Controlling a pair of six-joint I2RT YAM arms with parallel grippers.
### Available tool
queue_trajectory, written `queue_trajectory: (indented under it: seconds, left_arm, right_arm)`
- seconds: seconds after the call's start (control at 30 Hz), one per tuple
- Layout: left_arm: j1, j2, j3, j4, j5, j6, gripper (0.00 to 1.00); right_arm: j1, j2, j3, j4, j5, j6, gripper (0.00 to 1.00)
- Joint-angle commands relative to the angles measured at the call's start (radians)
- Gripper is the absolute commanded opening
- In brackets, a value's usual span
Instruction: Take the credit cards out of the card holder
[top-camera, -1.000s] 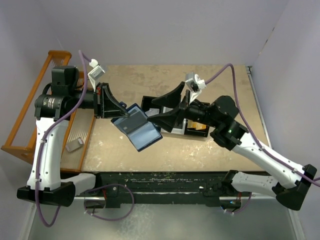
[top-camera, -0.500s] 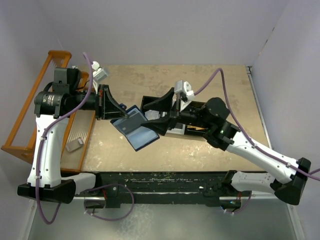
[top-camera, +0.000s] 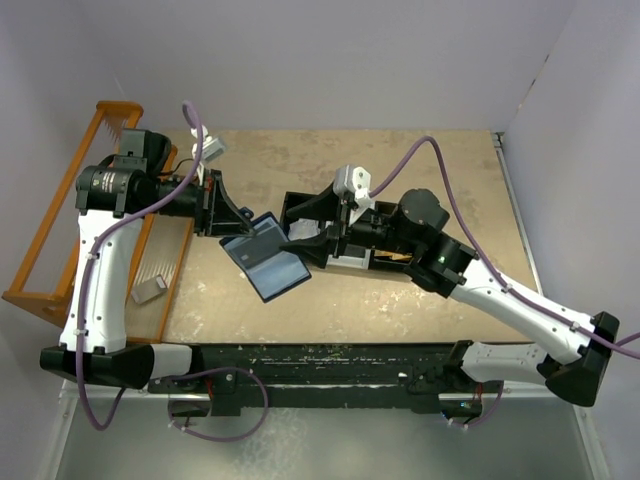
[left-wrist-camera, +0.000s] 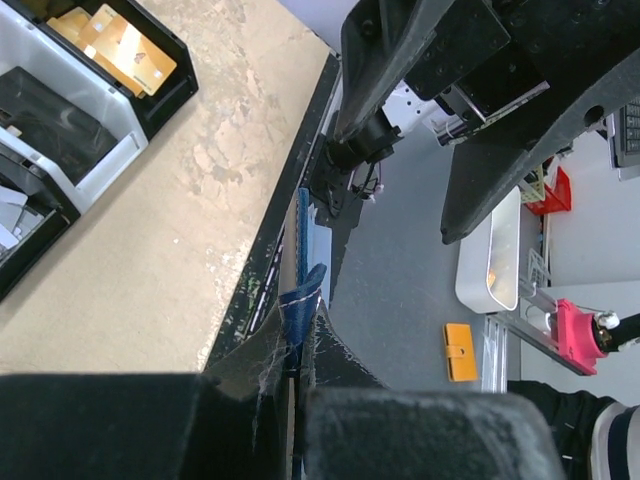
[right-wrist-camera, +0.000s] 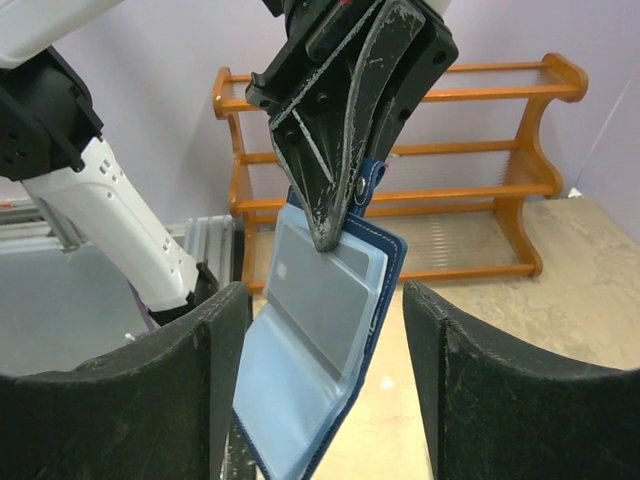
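The card holder (top-camera: 270, 262) is a navy folding wallet that hangs open above the table. My left gripper (top-camera: 240, 226) is shut on its upper edge. In the right wrist view the card holder (right-wrist-camera: 300, 400) shows pale blue inner sleeves, and a grey card (right-wrist-camera: 335, 300) sits in the upper sleeve below the left gripper (right-wrist-camera: 327, 240). My right gripper (right-wrist-camera: 322, 290) is open, with both fingers in front of the holder's open face and not touching it. In the top view the right gripper (top-camera: 308, 238) is at the holder's right edge. In the left wrist view the left gripper (left-wrist-camera: 303, 335) pinches the holder's blue edge (left-wrist-camera: 303, 290).
A black three-compartment tray (top-camera: 298, 205) lies behind the right gripper and holds gold cards (top-camera: 395, 258); the cards also show in the left wrist view (left-wrist-camera: 125, 50). A wooden rack (top-camera: 60, 230) stands at the table's left edge, with a small grey object (top-camera: 148, 290) on it.
My right gripper has moved left, up to the card holder. The left wrist has turned a little, and the holder has shifted slightly left with it.
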Motion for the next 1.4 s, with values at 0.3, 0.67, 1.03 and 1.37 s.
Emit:
queue_trajectory:
  seconds: [0.3,0.67,1.03,1.37]
  left_arm:
    - [0.008,0.001,0.039,-0.1,0.028,0.158,0.0]
    - [0.008,-0.008,0.038,-0.077,0.044,0.146,0.0]
    - [0.008,-0.016,0.04,-0.098,0.072,0.163,0.0]
    - [0.008,-0.018,0.046,-0.1,0.1,0.18,0.0]
  right_arm:
    - [0.01,-0.037,0.082,-0.073,-0.108,-0.214,0.78]
    - [0.027,0.035,0.133,-0.141,-0.135,-0.267,0.54]
    - [0.036,0.063,0.125,-0.154,-0.095,-0.266,0.57]
    - [0.036,0.067,0.135,-0.197,-0.066,-0.266,0.61]
